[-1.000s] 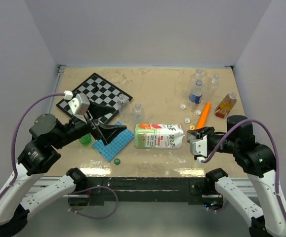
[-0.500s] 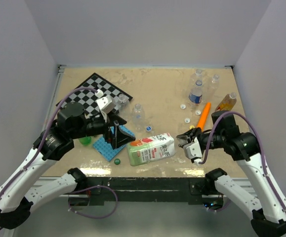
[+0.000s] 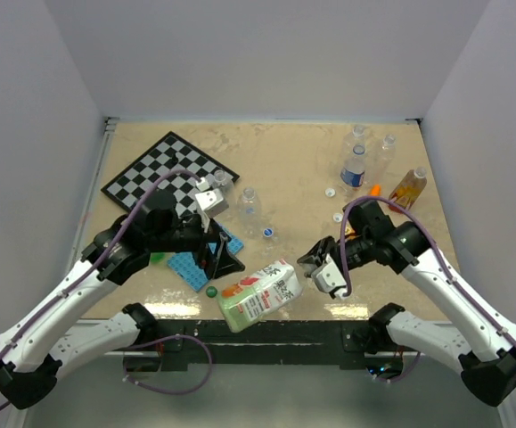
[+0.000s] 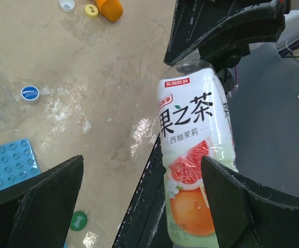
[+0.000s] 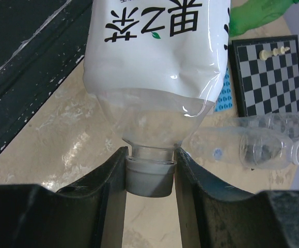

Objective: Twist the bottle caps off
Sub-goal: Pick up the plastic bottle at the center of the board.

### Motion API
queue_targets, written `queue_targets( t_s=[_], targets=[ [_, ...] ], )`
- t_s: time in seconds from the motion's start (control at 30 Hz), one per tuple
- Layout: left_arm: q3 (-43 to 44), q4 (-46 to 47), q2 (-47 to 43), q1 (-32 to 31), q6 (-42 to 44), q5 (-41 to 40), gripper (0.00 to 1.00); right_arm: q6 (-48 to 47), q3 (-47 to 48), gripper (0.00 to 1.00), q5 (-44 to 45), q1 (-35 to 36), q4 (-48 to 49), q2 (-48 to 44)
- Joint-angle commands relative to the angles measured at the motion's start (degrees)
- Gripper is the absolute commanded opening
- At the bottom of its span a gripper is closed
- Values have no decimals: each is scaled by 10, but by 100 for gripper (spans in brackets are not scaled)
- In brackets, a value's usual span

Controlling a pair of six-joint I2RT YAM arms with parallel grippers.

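Right gripper (image 3: 316, 267) jaws clamped on whitish cap (image 5: 149, 179) of labelled tea bottle (image 4: 194, 134); left gripper (image 4: 144, 201) jaws spread wide, empty, bottle body near them.

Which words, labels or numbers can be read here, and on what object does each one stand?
"果之茶": large black characters on the labelled bottle.
"西柚茉莉": smaller line below, same label.
"东鹏饮料": red tag at the label's top, small, read with doubt.
blue cap: white print, too small to read.
green cap: white mark, not legible.
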Motion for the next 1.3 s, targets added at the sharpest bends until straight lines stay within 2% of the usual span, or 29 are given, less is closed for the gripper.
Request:
queue_targets(
  t_s=[0.0, 0.2, 0.43, 0.7, 0.83, 0.87, 1.0, 1.1, 1.2, 1.27],
  targets=[
    [-29, 2, 9, 3, 10, 33, 100, -29, -9, 0, -14, 29, 28, 6],
    [-81, 92, 18, 2, -44, 152, 100, 37, -36, 0, 44, 84, 106, 22],
    [-151, 173, 37, -6, -87, 216, 100, 70, -26, 0, 59, 95, 137, 37],
    [-161, 184, 100, -26, -86, 256, 100, 109, -28, 0, 84, 95, 175, 30],
    [-136, 130, 144, -40, -48, 239, 97, 113, -27, 0, 89, 95, 175, 27],
    [-132, 124, 154, -44, -42, 233, 93, 113, -28, 0, 87, 95, 173, 27],
    [-123, 116, 183, -50, -32, 226, 60, 110, -32, 0, 87, 95, 167, 27],
    [-121, 113, 192, -54, -24, 217, 47, 113, -35, 0, 92, 95, 167, 21],
    [-120, 106, 192, -54, -9, 202, 28, 121, -35, 2, 94, 95, 165, 17],
    [-119, 104, 191, -54, 3, 195, 10, 131, -35, 6, 92, 95, 165, 13]
  ],
)
